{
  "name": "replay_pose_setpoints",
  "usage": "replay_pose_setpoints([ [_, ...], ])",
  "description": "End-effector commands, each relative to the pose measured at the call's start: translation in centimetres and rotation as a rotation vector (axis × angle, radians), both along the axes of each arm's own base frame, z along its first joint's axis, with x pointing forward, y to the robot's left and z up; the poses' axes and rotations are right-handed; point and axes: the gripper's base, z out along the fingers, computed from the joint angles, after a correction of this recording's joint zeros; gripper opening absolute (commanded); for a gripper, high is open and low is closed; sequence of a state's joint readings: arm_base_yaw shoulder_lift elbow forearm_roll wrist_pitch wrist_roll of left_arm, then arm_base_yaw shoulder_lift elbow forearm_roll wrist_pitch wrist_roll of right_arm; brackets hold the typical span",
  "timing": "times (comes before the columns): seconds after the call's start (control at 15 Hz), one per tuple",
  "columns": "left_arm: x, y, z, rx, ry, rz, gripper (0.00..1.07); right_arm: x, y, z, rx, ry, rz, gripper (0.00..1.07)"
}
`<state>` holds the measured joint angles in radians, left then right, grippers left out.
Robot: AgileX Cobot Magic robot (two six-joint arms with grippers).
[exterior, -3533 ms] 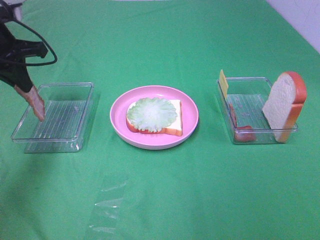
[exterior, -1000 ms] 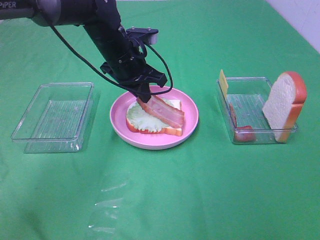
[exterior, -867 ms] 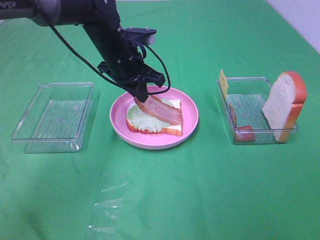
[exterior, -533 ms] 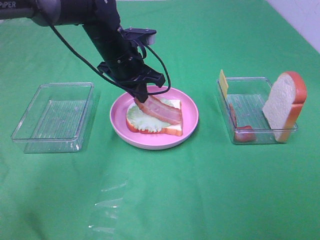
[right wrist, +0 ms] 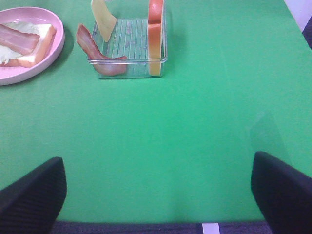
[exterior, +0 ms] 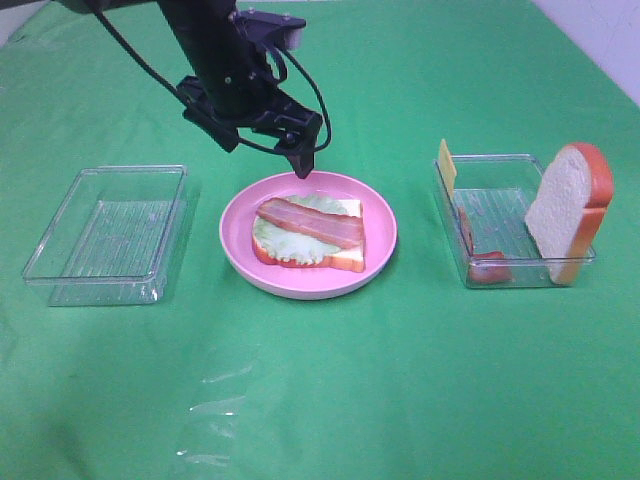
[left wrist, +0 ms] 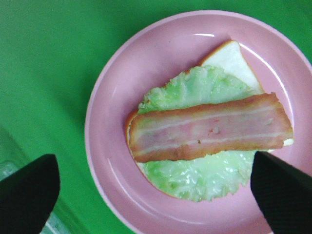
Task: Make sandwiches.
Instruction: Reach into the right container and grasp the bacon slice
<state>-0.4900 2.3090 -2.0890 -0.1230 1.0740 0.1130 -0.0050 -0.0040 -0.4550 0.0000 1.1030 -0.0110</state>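
Green surface [exterior: 420, 390]: your left pincer [exterior: 262, 155] hangs spread above the pink plate [exterior: 300, 286], bacon strip [exterior: 310, 222] flat across lettuce [exterior: 285, 246] on bread slice [exterior: 347, 263]; your right pincer [right wrist: 157, 195] spread

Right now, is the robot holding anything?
No, nothing. The left tool is open above the plate, and the bacon lies loose on the lettuce. The right tool is open over bare cloth.

Readable text: none in any view.
Arm [exterior: 212, 45]: black casing, no lettering legible.
Pink plate [exterior: 382, 238]: plain rim, no print.
Tray near the table's left edge [exterior: 60, 272]: clear plastic, no marking.
Tray near the table's right edge [exterior: 520, 284]: clear plastic, no label legible.
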Motion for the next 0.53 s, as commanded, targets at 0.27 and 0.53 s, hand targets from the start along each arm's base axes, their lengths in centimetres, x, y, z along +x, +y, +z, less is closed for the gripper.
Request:
replay_pose_setpoints([
  [0.27,1.6,4.6,6.3,0.039,-0.01,0.199,1.01,0.0,0.0,-0.1,-0.006,-0.011,-0.001,0.99],
  [0.53,4.6,15.5,7.3,0.079,-0.044,0.422,1.0,0.0,0.0,-0.1,-0.006,-0.011,-0.001,0.99],
])
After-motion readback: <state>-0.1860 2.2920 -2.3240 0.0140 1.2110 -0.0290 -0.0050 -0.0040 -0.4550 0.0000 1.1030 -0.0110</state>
